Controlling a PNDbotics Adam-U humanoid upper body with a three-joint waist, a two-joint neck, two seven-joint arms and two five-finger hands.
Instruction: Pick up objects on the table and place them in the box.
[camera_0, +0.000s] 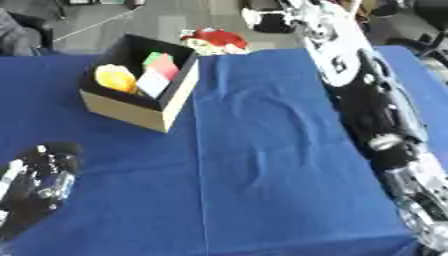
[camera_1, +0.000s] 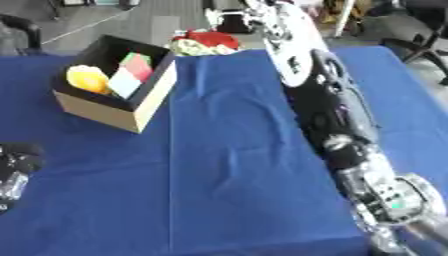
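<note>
Right now nothing is being carried. The box (camera_0: 140, 107) sits at the far left of the blue table (camera_0: 262, 165), open side up, with a yellow thing (camera_0: 115, 78) against its left wall and a red, green and white block (camera_0: 156, 72) leaning beside it. Beyond the table's far edge lies a red and pale bundle (camera_1: 203, 42); whether it rests on the cloth or past it I cannot tell.

The right arm (camera_0: 367, 100) stretches up the right side toward the far edge, and its hand is lost in blur at the top, so I cannot tell how its fingers stand. The left hand (camera_0: 39, 185) hovers above the table at the near left, dark and partly cut off by the frame; its fingers seem relaxed and hold nothing.

My guess is that this is a reach between placements, with two things already boxed. If that bundle is the next item, the right hand would have to close round it and then bring it leftward over the box's rim before letting go.
</note>
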